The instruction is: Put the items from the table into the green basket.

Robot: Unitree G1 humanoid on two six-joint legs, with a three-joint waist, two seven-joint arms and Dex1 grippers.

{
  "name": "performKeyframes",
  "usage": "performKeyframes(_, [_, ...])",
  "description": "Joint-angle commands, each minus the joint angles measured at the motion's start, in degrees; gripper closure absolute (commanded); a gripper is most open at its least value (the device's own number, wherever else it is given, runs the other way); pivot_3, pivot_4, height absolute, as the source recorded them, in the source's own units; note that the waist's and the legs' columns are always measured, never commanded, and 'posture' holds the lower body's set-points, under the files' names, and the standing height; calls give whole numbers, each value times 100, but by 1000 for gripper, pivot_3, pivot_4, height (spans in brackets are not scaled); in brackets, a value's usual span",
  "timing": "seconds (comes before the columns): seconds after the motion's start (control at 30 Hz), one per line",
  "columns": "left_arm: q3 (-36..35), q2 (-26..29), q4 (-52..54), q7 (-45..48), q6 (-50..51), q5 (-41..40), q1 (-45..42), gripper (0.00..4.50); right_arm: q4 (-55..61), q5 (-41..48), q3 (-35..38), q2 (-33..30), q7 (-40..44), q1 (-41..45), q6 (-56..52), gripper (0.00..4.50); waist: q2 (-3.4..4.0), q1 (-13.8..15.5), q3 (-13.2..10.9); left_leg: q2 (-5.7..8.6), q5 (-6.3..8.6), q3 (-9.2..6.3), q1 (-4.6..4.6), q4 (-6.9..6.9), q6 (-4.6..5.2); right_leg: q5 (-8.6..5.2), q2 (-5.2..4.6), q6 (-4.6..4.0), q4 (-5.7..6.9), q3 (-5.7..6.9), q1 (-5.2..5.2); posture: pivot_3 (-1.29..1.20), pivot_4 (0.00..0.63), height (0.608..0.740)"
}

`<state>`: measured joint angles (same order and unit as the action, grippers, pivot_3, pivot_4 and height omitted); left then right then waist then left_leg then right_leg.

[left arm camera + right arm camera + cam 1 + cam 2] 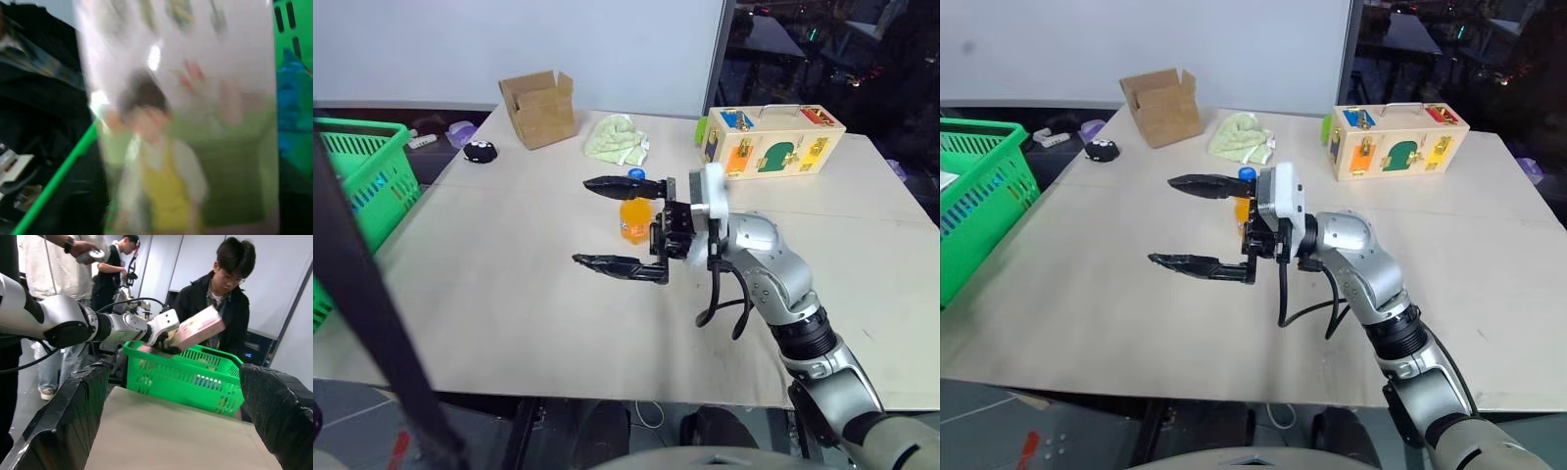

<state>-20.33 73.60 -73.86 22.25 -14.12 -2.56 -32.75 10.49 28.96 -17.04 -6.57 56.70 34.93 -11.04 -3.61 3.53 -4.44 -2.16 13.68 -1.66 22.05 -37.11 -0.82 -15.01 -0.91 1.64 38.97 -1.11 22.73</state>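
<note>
The pink carton [198,327] hangs tilted over the green basket [195,377], one end in my left gripper [165,343], which is opening. In the left wrist view the carton [181,122] looms blurred, with the basket [293,73] behind it. The basket [362,176] stands off the table's left edge. My right gripper [580,221] hovers open over the middle of the table [509,294], pointing left, with nothing between its fingers. The orange-drink bottle [634,220] with a blue cap stands upright on the table just beyond it.
At the table's far side sit an open cardboard box [540,108], a crumpled green cloth [619,139], a wooden latch box [771,142] and a small black object [480,152]. A person [230,293] leans behind the basket, and others stand further back.
</note>
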Motion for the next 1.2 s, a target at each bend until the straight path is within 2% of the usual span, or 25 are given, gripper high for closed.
performKeyframes(0.03, [-310,127,136,-4,12,-289,80,24,301,68,129,-24,-114,-57,-11,0,8,-27,5,0,0,0,0,0,0,0,0,0,0,0,0,110,9,740])
performKeyframes(0.23, [-923,166,358,186,188,-882,290,24,358,61,102,-19,-183,-106,-22,0,11,-91,10,0,0,0,-3,-1,0,0,-3,0,2,0,-4,114,7,740])
performKeyframes(0.33, [-1039,84,597,466,86,-990,664,24,325,58,92,-7,-176,-102,-10,0,21,-137,15,0,0,2,-4,-1,0,0,-3,-1,2,-3,-3,122,8,740])
performKeyframes(0.53, [-1696,-92,1482,641,410,-1640,829,24,278,77,82,-21,-120,-96,-3,0,19,-124,16,-1,0,-2,-5,-1,0,0,-3,-1,4,0,-4,134,8,740])
performKeyframes(0.7, [-2228,-427,2901,740,1347,-2202,1205,24,262,83,88,-15,-96,-90,-7,0,37,-134,27,0,0,3,-7,-2,0,1,-8,-2,2,-5,-8,134,8,740])
performKeyframes(0.8, [-2479,-783,4142,759,2272,-2736,1398,24,247,73,99,-19,-105,-89,-4,0,42,-128,33,0,0,1,-8,-1,0,1,-6,-2,5,-6,-8,140,3,740])
performKeyframes(1.0, [-2116,-1505,6648,734,4005,-3601,1785,24,289,8,132,-102,-183,-175,-5,0,41,-124,51,1,0,-2,-9,-4,-1,1,-6,-3,7,-9,-11,139,1,740])
performKeyframes(1.2, [-1643,-1948,8082,470,5429,-4379,1769,24,518,-22,227,-317,-379,-394,-92,0,47,-153,58,3,0,-2,-13,-4,-1,1,-2,-3,9,-16,-12,98,4,740])
